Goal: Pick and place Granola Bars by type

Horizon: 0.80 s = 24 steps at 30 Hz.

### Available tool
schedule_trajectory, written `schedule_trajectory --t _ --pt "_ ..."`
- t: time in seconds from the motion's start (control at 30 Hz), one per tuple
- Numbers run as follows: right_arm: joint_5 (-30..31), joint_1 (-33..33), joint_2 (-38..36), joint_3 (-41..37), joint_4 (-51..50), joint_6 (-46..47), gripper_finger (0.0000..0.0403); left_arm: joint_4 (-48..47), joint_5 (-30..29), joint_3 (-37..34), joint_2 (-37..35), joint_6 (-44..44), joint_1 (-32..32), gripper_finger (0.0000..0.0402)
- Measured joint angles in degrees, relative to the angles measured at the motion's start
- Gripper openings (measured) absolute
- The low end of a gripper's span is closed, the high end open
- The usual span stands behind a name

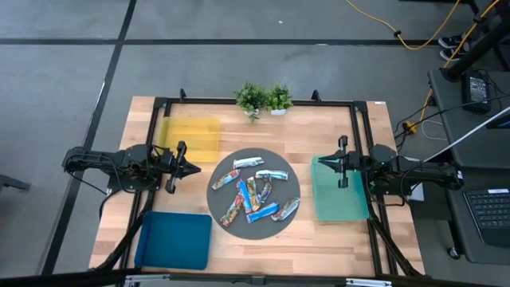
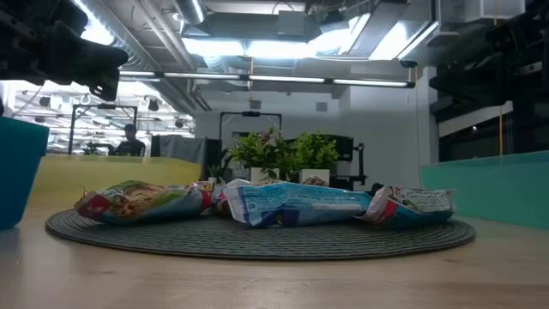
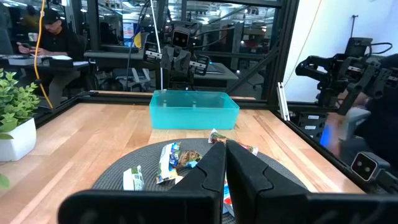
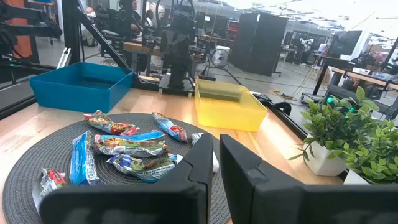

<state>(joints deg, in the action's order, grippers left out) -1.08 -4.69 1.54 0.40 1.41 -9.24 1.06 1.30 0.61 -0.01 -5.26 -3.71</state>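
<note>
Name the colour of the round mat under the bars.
Dark grey round mat; clearest from the high view.

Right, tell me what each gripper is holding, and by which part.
Nothing is held. The left gripper and the right gripper are both shut and empty, either side of the round mat, where the granola bars lie untouched.

We see a grey floor (image 1: pixel 239 48) crossed by dark seams around the pale wooden tabletop (image 1: pixel 263 247), which sits inside a black metal frame (image 1: pixel 255 101). Yellow cables (image 1: pixel 414 36) trail across the floor at the far right, near a dark side desk (image 1: pixel 470 159) carrying a laptop (image 1: pixel 488 209). At tabletop level we look into an open workshop: exposed ducts and bright strip lights (image 2: pixel 283 80) overhead, and 2 small potted plants (image 2: pixel 287 154) at the far edge. A person (image 3: pixel 53 37) sits at a desk beyond the frame.
</note>
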Motion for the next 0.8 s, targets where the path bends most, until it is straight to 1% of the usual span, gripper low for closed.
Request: schedule_trajectory --t 0.8 --pt "-0.02 0.02 0.00 -0.02 0.00 0.00 0.0034 0.00 0.00 -0.01 0.00 0.00 0.00 0.0008"
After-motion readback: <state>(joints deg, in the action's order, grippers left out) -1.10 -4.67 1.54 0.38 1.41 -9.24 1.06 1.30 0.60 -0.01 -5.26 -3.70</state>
